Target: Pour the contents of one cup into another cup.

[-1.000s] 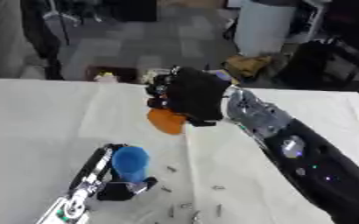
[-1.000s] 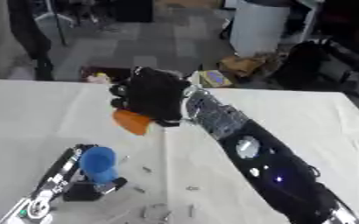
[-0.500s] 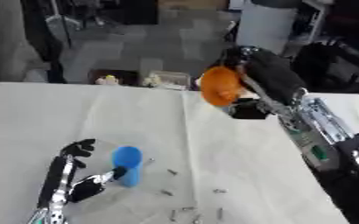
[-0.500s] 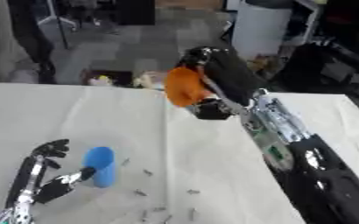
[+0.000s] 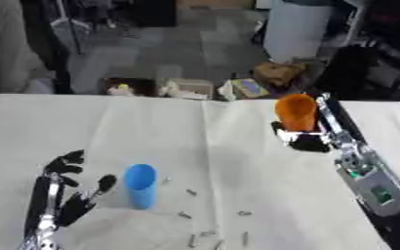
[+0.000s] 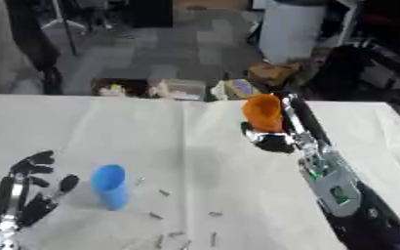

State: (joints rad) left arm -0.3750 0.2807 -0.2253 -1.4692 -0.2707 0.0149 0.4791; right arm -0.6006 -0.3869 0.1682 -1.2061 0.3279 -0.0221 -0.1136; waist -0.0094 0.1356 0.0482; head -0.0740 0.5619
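Two cups are sitting well apart on the white table (image 5: 237,146): the right hand (image 5: 304,140) is gripping the orange cup (image 5: 295,112) upright, while the open left hand (image 5: 67,195) is waiting beside the blue cup (image 5: 139,185). Scattered bits (image 5: 212,229) suggest pouring is finishing; setting down likely comes next.

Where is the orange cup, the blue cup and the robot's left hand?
orange cup (image 5: 296,113), left eye view, its side wall.
blue cup (image 5: 140,186), left eye view, its side.
left hand (image 5: 64,204), left eye view, its palm.

Blue cup (image 5: 140,185) stands upright, small pieces—screws, perhaps—scattered beside it; orange cup (image 5: 295,113) held upright, well apart.
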